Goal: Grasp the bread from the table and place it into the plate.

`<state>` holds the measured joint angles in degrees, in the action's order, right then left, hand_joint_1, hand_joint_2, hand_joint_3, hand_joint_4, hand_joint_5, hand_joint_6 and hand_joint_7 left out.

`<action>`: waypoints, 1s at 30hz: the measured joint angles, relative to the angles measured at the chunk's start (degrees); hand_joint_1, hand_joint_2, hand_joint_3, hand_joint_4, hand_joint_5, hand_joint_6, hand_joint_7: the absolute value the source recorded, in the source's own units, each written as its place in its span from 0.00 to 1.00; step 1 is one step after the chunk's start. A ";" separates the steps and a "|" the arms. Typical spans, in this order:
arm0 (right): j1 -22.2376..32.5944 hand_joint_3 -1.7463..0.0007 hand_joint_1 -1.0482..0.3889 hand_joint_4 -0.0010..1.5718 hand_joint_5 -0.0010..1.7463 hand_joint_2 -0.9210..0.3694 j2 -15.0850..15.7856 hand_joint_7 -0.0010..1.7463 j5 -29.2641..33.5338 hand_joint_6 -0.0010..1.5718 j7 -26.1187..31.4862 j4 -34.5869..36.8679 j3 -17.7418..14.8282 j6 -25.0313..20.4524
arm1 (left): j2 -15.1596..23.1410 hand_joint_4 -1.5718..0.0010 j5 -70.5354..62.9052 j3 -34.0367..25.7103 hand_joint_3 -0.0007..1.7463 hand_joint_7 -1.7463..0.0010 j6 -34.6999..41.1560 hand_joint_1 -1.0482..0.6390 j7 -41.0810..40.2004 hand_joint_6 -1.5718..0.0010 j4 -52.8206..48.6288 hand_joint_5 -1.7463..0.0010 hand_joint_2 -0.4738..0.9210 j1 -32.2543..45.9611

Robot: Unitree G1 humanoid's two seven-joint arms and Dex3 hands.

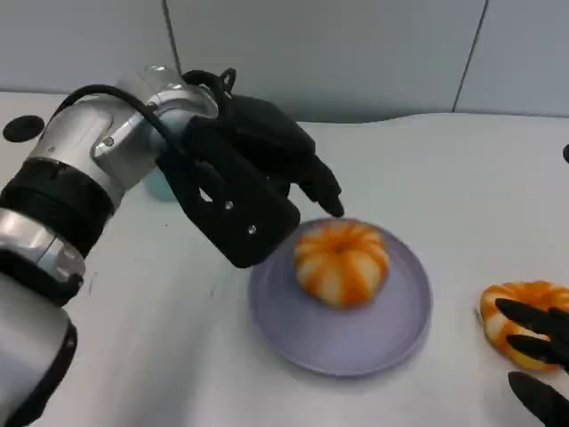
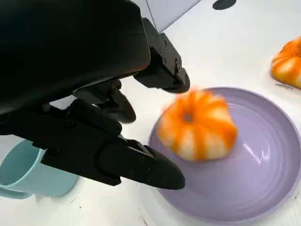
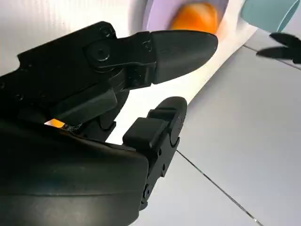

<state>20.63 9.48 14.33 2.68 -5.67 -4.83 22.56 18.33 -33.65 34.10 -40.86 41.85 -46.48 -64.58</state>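
Observation:
An orange-and-white striped bread (image 1: 342, 261) lies on the lavender plate (image 1: 356, 342) in the middle of the table. My left hand (image 1: 253, 178) hovers just beside it, over the plate's far-left rim, fingers apart and holding nothing. The left wrist view shows the same bread (image 2: 197, 125), slightly blurred, in the plate (image 2: 263, 179) just past my fingertips (image 2: 160, 172). A second striped bread (image 1: 520, 320) lies on the table at the right, with the spread fingers of my right hand (image 1: 538, 356) over its near side. A sliver of orange (image 3: 56, 123) shows under that hand (image 3: 141, 94).
A light-blue cup (image 2: 28, 172) stands left of the plate, behind my left forearm (image 1: 80, 178). A black disc (image 1: 22, 127) sits at the table's far-left corner. Grey wall panels rise behind the table. White tabletop lies between the plate and the second bread (image 2: 288, 63).

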 measured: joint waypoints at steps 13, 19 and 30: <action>0.06 0.79 0.46 0.63 0.02 0.00 0.00 0.00 -0.01 0.49 0.00 0.08 0.00 0.20 | -0.07 0.64 0.40 0.41 0.07 0.98 -0.52 0.18 0.83 0.57 0.03 0.93 1.00 0.04; 0.03 0.79 0.46 0.63 0.02 0.00 0.00 0.00 0.01 0.49 0.06 0.17 0.02 0.61 | 0.18 0.53 4.86 -2.79 0.04 0.98 -4.57 0.24 -0.80 0.54 -2.07 0.89 1.00 1.19; 0.55 0.79 0.46 0.63 0.02 0.00 0.03 0.00 0.04 0.49 0.09 -0.21 -0.26 -0.07 | 2.78 0.65 26.07 -18.85 0.06 0.92 -6.21 0.30 -2.40 0.46 -4.74 0.41 1.00 14.85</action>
<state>21.18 9.51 14.37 2.77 -5.88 -5.09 22.49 21.11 -7.58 15.25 -47.07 39.44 -51.22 -49.73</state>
